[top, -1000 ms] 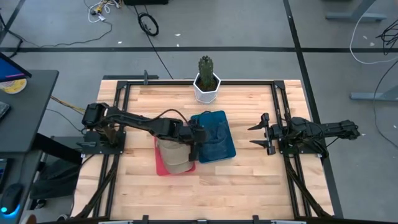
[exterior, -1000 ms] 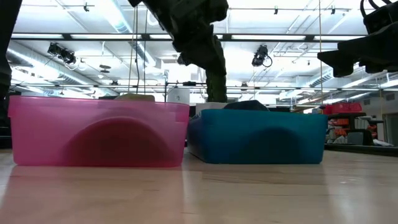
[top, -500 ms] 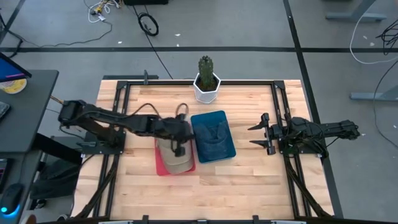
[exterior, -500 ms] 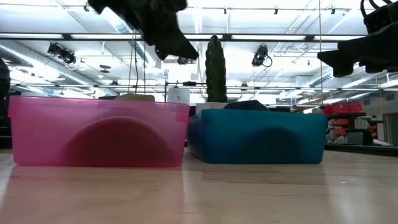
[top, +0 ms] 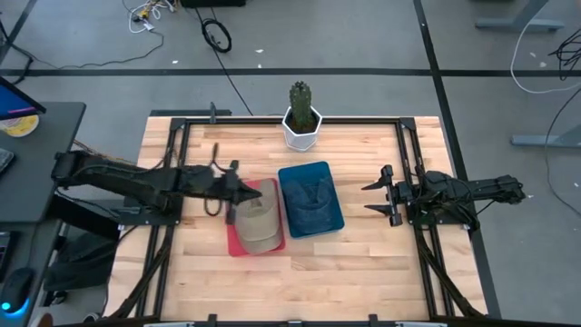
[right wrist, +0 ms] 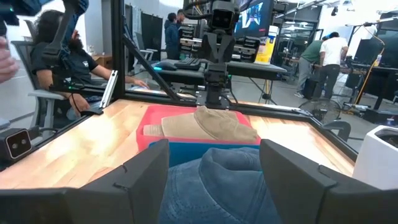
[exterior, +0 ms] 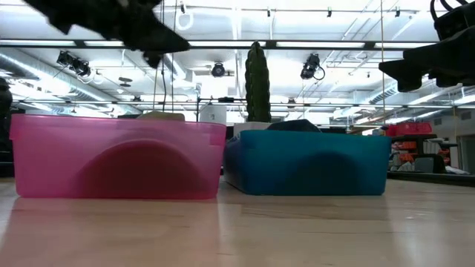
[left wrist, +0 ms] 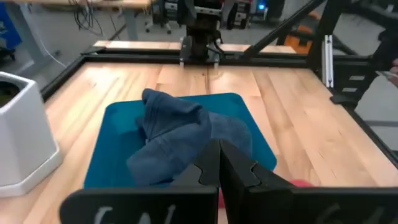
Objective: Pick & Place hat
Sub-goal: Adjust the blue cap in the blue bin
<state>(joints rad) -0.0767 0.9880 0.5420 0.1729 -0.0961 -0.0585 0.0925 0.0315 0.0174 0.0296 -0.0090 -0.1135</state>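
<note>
A tan hat (top: 257, 222) lies in the pink tray (top: 234, 243) at mid-table; it also shows in the right wrist view (right wrist: 217, 126). A denim-blue hat (top: 313, 195) lies in the blue tray (top: 331, 221) beside it, and shows in the left wrist view (left wrist: 180, 134). My left gripper (top: 241, 191) hovers at the pink tray's left far corner, fingers shut (left wrist: 219, 167) and empty, pointing toward the table's right. My right gripper (top: 374, 197) waits open at the table's right side, facing both trays.
A white pot with a cactus (top: 302, 118) stands at the far edge, behind the trays. Black frame rails (top: 413, 173) run along the table's sides. Bare wood lies near the front edge (top: 300, 282). People sit and stand in the room beyond (right wrist: 68, 62).
My left gripper has drawn back toward the table's left edge, from over the seam between the two trays to the pink tray's left far corner. Both hats have stayed in their trays.
</note>
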